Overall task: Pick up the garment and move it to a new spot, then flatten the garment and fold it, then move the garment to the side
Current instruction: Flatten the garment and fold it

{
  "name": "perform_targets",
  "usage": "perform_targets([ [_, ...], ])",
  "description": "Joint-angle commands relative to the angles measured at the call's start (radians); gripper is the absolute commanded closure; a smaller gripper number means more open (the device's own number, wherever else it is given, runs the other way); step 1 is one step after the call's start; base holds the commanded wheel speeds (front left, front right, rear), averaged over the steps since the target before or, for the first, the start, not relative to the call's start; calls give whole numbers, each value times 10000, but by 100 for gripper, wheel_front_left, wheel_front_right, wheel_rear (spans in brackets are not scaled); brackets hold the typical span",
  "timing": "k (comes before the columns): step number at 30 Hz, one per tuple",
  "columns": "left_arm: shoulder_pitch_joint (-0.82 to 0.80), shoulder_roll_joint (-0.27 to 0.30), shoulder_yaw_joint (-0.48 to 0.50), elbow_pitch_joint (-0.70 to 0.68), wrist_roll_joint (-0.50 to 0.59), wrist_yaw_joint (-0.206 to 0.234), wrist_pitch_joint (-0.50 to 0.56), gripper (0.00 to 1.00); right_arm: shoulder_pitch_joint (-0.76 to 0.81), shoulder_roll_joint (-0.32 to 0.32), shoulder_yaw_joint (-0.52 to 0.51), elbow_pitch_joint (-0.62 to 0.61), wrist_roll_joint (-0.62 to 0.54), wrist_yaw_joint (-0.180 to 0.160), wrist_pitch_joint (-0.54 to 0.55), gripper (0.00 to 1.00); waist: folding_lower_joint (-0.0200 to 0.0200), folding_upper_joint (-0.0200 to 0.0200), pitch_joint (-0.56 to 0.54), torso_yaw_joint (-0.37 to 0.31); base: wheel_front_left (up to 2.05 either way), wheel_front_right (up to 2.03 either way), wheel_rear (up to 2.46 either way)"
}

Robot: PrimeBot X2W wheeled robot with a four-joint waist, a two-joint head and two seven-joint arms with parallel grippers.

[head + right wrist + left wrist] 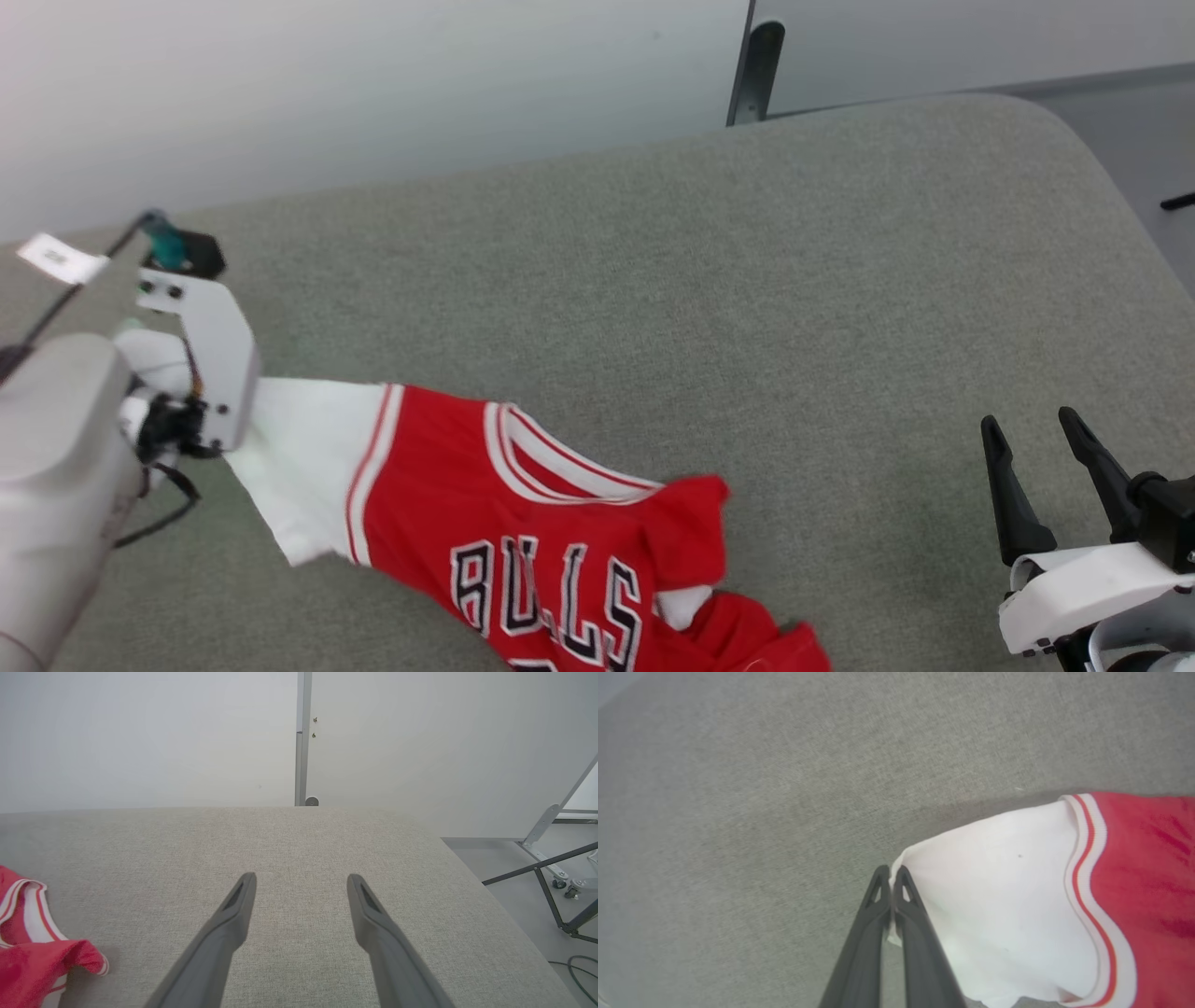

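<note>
Two long dark fingers (861, 952) of the left gripper (891, 875), wrist view: pressed together, tips pinching the edge of the white short sleeve (994, 896) of the red jersey-style garment (485, 504); cloth shows between the tips. Sleeve trim is red-and-white stripes, w/ the red body at right of that view. A shadow lies on the surface just beyond the sleeve.

Head view: pale left forearm (56, 485) and white wrist bracket (219, 355) at lwr left, covering the fingers; the sleeve runs from the bracket to the garment's body. The garment occupies the near-left part of the grey-green fabric-covered table (747, 280). Black, white-outlined "BULLS" lettering (546, 597) faces up, slanting twd the btm edge, which cuts the garment off. Its right-hand portion is bunched into folds, w/ a scrap of white among the red.

At lwr right, the right gripper (1029, 422) is well apart from the garment, fingers spread wide, nothing between them. In its wrist view they hang above bare table, w/ a crumpled, stripe-trimmed red edge of the garment at far left.

Bkgd: pale wall (373, 93); grey metal post (754, 70) behind the table's far edge; dark folding frame (536, 868) on the floor at right.
</note>
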Motion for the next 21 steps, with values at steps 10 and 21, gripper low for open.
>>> perform_targets([
  [10,326,619,342,1178,-120,858,-315,100,415,-183,28,-202,-35,-3,339,0,0,-1,-632,117,0,0,0],
  [21,1559,323,786,2020,-982,1285,-124,98,614,-202,6,-437,16,-3,628,0,0,-1,-797,224,0,0,0],
])
